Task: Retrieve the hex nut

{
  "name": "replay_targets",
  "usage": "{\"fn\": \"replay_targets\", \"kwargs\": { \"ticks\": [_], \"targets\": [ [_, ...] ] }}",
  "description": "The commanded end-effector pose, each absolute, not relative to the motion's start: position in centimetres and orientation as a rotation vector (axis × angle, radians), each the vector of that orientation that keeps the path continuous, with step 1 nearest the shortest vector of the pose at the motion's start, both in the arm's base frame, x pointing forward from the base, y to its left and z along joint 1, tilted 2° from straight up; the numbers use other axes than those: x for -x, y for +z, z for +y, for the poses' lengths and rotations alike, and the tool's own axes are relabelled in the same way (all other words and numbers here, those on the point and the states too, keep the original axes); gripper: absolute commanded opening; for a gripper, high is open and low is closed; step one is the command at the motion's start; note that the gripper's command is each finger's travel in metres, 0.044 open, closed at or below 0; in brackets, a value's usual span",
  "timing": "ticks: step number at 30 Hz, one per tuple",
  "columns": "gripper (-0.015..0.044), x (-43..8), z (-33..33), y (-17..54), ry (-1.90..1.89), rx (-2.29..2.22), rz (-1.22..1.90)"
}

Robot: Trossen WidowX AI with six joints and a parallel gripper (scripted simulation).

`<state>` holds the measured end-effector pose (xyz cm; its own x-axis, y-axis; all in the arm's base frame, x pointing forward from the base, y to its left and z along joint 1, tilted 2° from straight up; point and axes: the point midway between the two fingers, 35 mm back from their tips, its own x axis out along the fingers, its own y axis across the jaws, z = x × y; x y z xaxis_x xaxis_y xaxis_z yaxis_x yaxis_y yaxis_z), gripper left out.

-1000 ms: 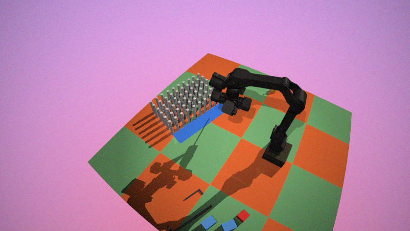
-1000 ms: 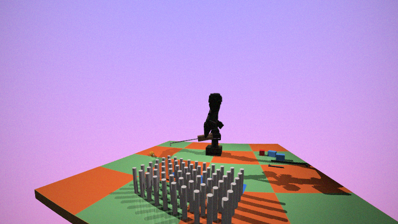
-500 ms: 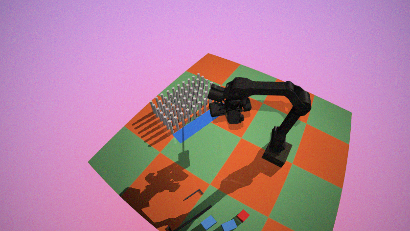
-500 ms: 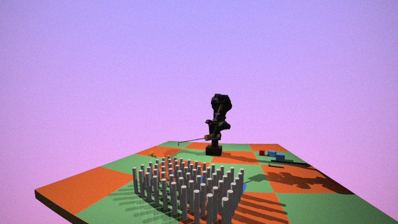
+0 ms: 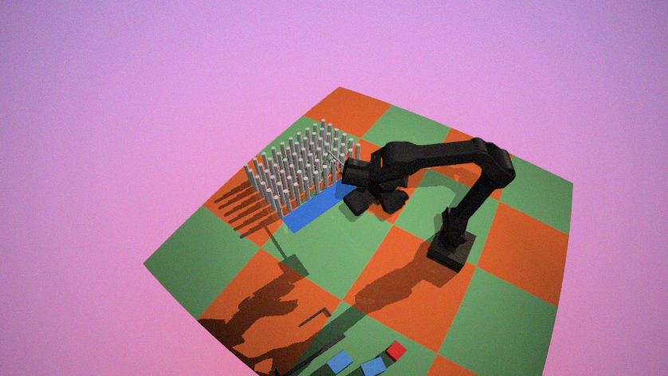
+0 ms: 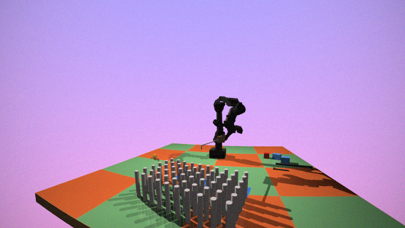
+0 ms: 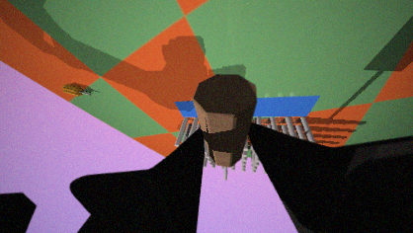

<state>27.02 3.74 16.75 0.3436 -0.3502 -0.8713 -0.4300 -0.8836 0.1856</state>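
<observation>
My gripper (image 6: pixel 221 138) (image 7: pixel 224 130) is shut on the brown handle (image 6: pixel 220 138) (image 7: pixel 220 121) of a hook tool. Its thin grey rod (image 5: pixel 335 158) (image 6: pixel 209 143) points away from the hand, with a short tip bent down in the exterior view. In the top view the rod shows against the right side of the spacers; its height over them is hard to tell. The grey spacers (image 5: pixel 278 206) (image 6: pixel 187 206) (image 7: pixel 305 129) stand upright in rows. The blue taped strip (image 5: pixel 312 209) (image 6: pixel 248 192) (image 7: pixel 289 106) lies along their front. I cannot make out the nut.
A dark L-shaped tool (image 5: pixel 312 318) (image 6: pixel 281 169) and a long dark bar (image 5: pixel 323 350) (image 6: pixel 294 165) lie off to one side, near a red block (image 5: pixel 396 350) (image 6: pixel 266 155) and two blue blocks. A small yellow-brown object (image 6: pixel 154 156) (image 7: pixel 75 89) lies on the opposite side.
</observation>
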Motion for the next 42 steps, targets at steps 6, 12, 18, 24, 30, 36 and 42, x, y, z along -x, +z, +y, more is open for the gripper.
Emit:
{"fn": "replay_targets", "kwargs": {
  "ticks": [6, 12, 18, 24, 30, 36, 42],
  "targets": [
    [0.0000, -26.8, 4.4, 16.6, 1.635, 2.609, 0.667],
    [0.0000, -27.6, 4.9, 13.6, 1.635, 2.609, 0.666],
    [0.0000, -28.0, 5.3, 10.0, 1.634, 2.610, 0.666],
    [0.0000, -27.9, 5.3, 6.4, 1.632, 2.609, 0.668],
    [0.0000, -27.3, 5.2, 2.9, 1.632, 2.609, 0.669],
    [0.0000, -26.8, 5.0, 1.1, 1.631, 2.609, 0.669],
    [0.0000, -27.1, 4.9, 1.1, 1.631, 2.609, 0.668]
  ]
}}
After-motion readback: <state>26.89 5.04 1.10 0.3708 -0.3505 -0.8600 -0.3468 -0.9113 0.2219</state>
